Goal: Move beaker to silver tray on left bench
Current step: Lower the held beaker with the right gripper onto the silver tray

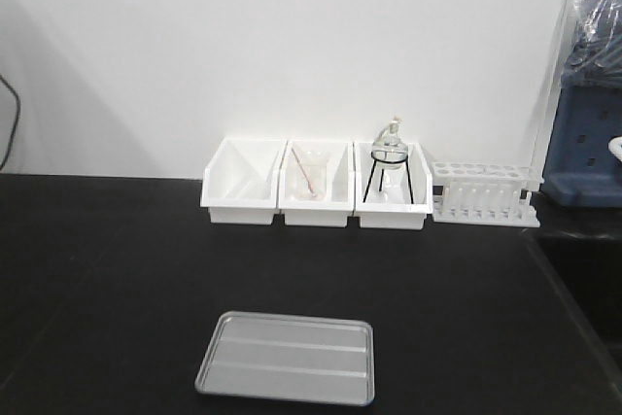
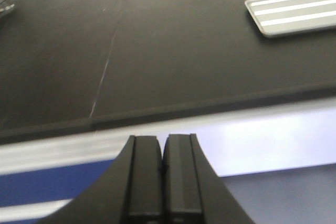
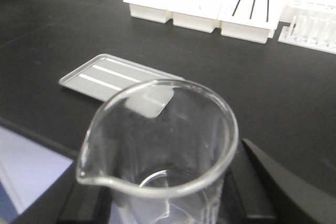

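Two tools, nearest first: our left tool [image 2: 164, 182] hangs off the near edge of the bench [image 2: 173, 61], fingers [image 2: 144, 182] pressed together on nothing, while our right tool [image 3: 168, 200] pinches the beaker [image 3: 157, 140] upright. Farther on, ahead and left of the beaker, lies the silver tray [image 3: 100, 77], its long axis running left to right. We judge the right arm must carry forward-left.

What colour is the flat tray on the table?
The tray is silvery grey, seen best in the front view.
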Controlling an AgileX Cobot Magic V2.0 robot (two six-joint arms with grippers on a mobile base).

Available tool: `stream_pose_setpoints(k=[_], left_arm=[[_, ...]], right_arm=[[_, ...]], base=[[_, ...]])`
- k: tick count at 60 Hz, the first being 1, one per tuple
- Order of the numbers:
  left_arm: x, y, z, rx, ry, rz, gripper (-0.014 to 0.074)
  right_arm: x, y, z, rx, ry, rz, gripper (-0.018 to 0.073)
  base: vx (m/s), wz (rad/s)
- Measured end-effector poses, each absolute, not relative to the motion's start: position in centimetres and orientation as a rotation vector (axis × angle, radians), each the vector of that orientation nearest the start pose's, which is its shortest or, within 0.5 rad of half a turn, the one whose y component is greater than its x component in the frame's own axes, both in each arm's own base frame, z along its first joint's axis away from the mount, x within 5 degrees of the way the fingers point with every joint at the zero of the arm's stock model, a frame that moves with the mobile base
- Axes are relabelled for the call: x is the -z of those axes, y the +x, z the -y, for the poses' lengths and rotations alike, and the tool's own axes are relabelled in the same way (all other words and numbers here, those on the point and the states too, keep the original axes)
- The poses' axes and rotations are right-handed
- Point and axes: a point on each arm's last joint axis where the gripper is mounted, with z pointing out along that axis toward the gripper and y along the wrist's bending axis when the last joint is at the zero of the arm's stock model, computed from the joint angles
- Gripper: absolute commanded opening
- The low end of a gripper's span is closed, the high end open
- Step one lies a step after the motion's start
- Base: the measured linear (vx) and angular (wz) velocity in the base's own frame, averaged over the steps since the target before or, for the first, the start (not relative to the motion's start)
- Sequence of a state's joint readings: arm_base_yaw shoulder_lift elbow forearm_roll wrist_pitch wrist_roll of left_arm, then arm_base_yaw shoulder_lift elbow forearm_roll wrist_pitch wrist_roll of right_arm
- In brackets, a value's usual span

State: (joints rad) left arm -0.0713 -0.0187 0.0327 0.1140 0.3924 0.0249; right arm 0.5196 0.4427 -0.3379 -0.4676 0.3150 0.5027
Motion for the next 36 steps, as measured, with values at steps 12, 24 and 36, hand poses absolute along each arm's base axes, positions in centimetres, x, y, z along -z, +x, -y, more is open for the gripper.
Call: stream_pose_setpoints(k=[12, 24, 36], left_arm=[[-16.82, 5.19, -0.03, -0.081, 0.160, -1.881, 0.0001], [-16.82, 5.19, -0.03, -0.081, 0.160, -1.881, 0.0001], [-16.82, 5.19, -0.03, -0.081, 0.160, -1.881, 0.0001]], right_arm=[[-26.97, 9.18, -3.79, -0.265, -0.337, -1.846, -0.0011], [-26.97, 9.18, -3.79, -0.265, -0.337, -1.846, -0.0011], [-26.97, 9.18, -3.79, -0.265, -0.337, -1.846, -0.0011]], base=[[0.34, -0.13], [0.27, -0.15], [0.17, -0.09]])
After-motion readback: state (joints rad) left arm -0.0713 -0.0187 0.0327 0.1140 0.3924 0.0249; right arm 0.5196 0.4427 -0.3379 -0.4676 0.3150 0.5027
